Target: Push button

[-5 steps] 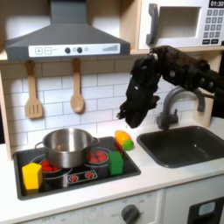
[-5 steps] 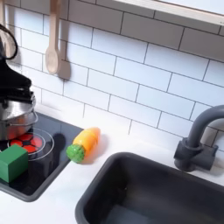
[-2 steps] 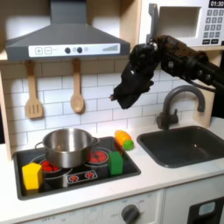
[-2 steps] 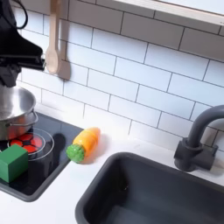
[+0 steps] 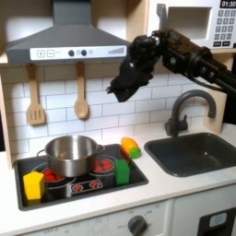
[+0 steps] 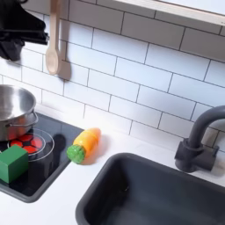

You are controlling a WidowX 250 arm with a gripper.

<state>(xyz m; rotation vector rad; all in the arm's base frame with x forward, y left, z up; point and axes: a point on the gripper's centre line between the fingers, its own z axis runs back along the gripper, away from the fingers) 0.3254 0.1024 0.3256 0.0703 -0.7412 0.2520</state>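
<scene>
A row of small dark round buttons point(image 5: 81, 53) sits on the grey range hood's front panel in the first exterior view. My black gripper point(image 5: 121, 87) hangs in front of the white tiled wall, below and to the right of that panel and apart from it. Its fingers blend into one dark shape, so their gap is unreadable. In the second exterior view the gripper point(image 6: 16, 42) shows at the top left corner, cut by the frame edge, beside the hanging wooden spoon point(image 6: 54, 53).
A steel pot point(image 5: 70, 153) stands on the black stovetop point(image 5: 88, 184) with yellow, green and orange toy pieces around it. A toy carrot point(image 6: 84, 143) lies by the sink point(image 6: 149, 189). The faucet point(image 5: 182, 109) and microwave keypad point(image 5: 225, 28) are at the right.
The arm has risen and swung left in the first exterior view, from beside the faucet up toward the hood. In the second exterior view it climbed from the pot to the top corner.
</scene>
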